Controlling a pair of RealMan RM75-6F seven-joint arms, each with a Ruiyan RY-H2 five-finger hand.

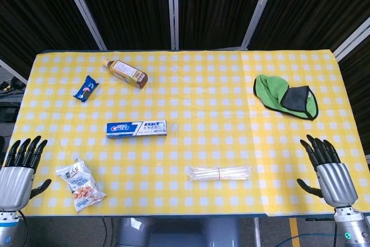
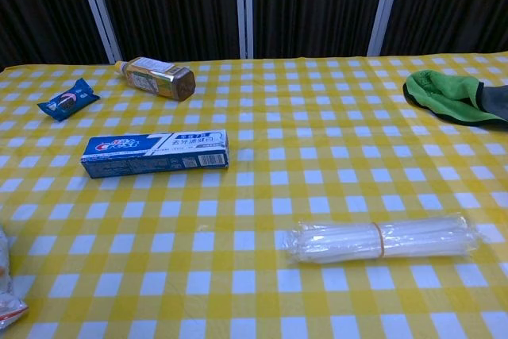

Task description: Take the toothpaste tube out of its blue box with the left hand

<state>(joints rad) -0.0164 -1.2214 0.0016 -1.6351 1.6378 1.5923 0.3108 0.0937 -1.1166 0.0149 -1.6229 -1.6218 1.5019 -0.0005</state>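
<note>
The blue and white toothpaste box [image 1: 136, 128] lies flat and closed on the yellow checked table, left of centre; the chest view shows the same box [image 2: 155, 152] lengthwise. No tube is visible outside it. My left hand [image 1: 20, 169] hovers open at the table's near left corner, well below and left of the box, fingers spread. My right hand [image 1: 325, 166] is open at the near right corner, far from the box. Neither hand appears in the chest view.
An amber bottle [image 1: 126, 73] lies at the back left beside a small blue snack packet [image 1: 86, 88]. A snack bag [image 1: 80, 185] lies close to my left hand. A clear bundle of straws [image 1: 218, 172] lies near the front centre. A green and grey cloth [image 1: 286, 96] sits at right.
</note>
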